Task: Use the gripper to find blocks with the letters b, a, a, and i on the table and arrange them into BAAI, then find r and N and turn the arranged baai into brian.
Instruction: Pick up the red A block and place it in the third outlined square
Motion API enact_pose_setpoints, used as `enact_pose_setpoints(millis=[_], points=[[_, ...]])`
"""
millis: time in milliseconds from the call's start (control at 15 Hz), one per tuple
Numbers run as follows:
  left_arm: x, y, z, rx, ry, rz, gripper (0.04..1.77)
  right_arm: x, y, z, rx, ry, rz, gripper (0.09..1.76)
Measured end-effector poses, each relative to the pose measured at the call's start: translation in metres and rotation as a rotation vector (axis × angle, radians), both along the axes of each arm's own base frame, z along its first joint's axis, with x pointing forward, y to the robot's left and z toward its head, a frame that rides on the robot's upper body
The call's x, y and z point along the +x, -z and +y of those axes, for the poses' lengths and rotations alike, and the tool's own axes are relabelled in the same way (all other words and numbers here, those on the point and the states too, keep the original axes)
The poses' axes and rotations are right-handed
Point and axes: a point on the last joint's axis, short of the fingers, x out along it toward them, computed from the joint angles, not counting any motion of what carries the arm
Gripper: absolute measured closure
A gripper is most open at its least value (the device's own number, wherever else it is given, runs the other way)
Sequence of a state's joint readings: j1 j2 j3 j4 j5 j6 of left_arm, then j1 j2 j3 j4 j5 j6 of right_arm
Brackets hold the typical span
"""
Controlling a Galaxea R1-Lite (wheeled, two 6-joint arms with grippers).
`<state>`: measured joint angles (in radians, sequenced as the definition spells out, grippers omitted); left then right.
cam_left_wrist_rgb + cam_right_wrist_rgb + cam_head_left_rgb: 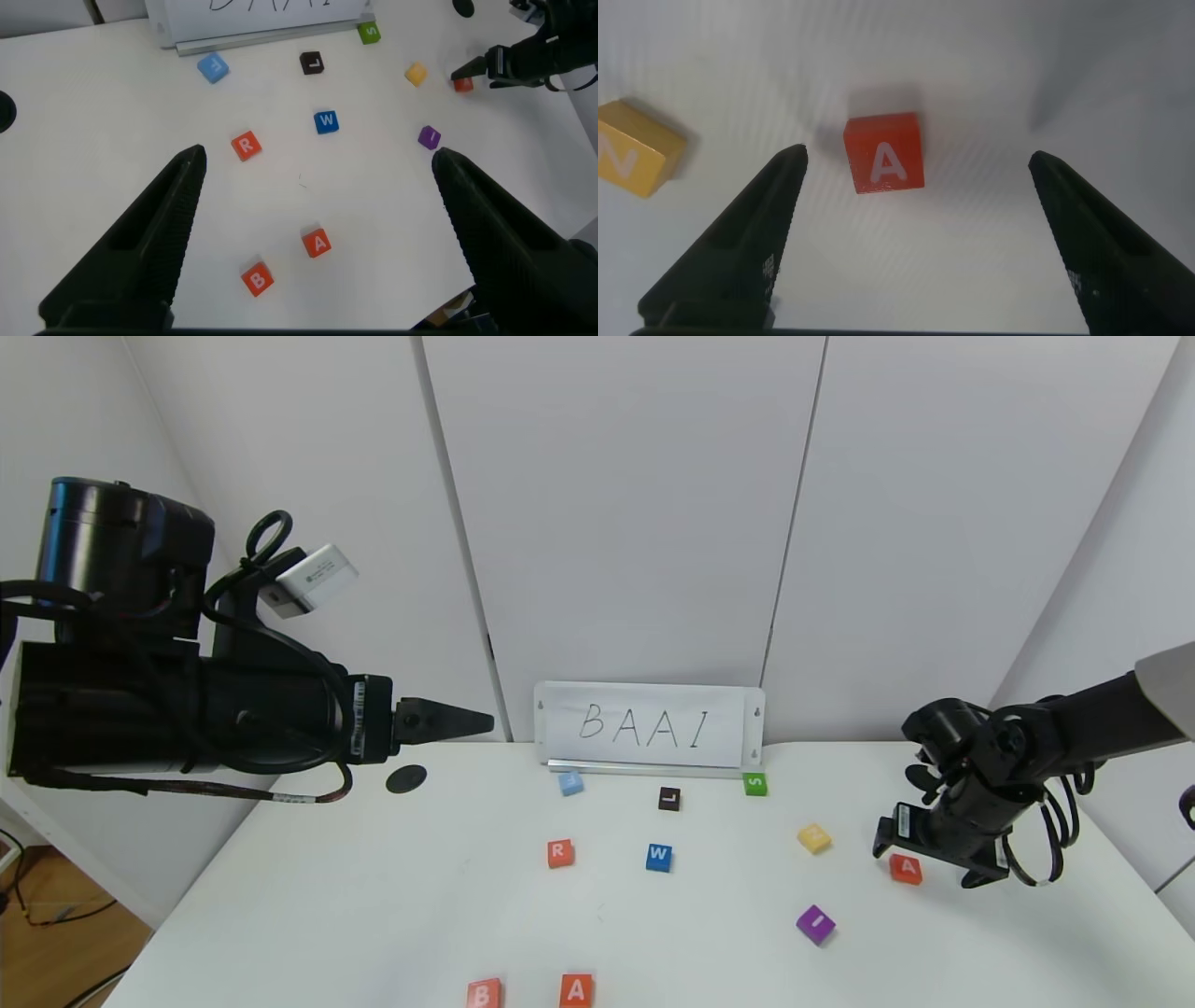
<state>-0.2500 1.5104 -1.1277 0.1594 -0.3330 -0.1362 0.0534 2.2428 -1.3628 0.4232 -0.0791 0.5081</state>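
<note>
Between my right claw point(915, 233) fingers, both spread wide and empty, sits an orange-red A block point(884, 153) at centre of the right wrist frame, not touched. Yellow N point(631, 149) lies near it at the left edge. If I close off-centre, one finger may shove the A askew or skid it toward N. In the head frame, B point(484, 993) and another A point(576, 989) wait at the bottom edge, I point(815, 924) lower right, R point(560, 853) mid-counter point(373, 896). My left claw point(467, 720) hangs wide open, upper left, holding nothing.
</note>
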Motion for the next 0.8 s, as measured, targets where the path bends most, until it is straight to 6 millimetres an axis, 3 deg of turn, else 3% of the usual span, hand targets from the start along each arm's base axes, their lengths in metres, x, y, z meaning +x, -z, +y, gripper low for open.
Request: enact_pose_setpoints(millis=[467,800], points=[[0.0,0.0006,0.0,0.004,0.002,0.0,0.09,0.0021,0.0037,0.0,-0.003,0.002,0.006,0.14],[0.0,0.0005,0.0,0.004,0.002,-0.001,0.09,0.0021,0.0055,0.0005,-0.024,0.006,0.011,0.86]])
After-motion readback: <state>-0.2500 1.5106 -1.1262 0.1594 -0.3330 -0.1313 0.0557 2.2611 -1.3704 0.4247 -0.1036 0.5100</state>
